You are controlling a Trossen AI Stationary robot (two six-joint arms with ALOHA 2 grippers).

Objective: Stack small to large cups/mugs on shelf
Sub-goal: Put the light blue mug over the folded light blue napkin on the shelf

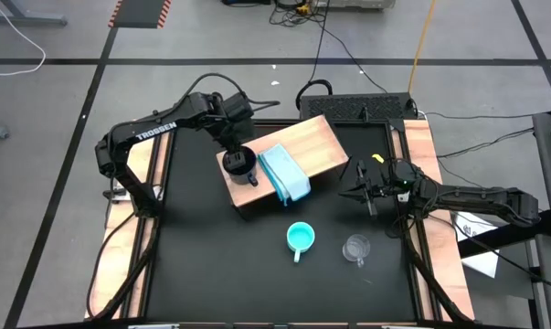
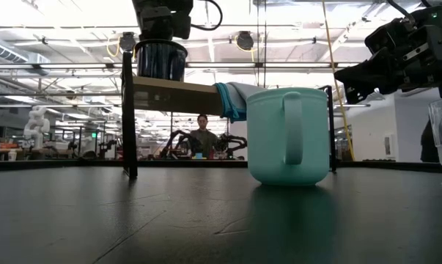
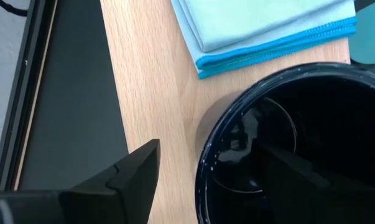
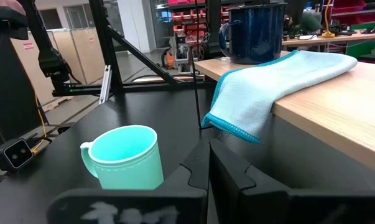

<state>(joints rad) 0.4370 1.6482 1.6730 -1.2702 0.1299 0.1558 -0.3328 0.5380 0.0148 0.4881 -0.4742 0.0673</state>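
Note:
The dark navy mug (image 1: 238, 165) stands upright by its base on the left end of the tan wooden shelf (image 1: 316, 142). My left gripper (image 3: 209, 152) hangs over it, pointing down and open. One finger (image 3: 134, 174) is outside the mug's wall with a gap to the rim (image 3: 206, 155). The other finger reaches into the mug's mouth. The turquoise cup (image 1: 300, 238) and the clear glass mug (image 1: 355, 248) stand on the black table in front of the shelf. My right gripper (image 1: 361, 193) waits shut at the shelf's right end, level, holding nothing.
A folded pale blue cloth (image 1: 285, 174) lies on the shelf beside the dark mug, its edge (image 4: 237, 118) drooping over the shelf's near side. The shelf stands raised on dark legs (image 2: 129, 125). A person (image 2: 202, 132) sits far behind the table.

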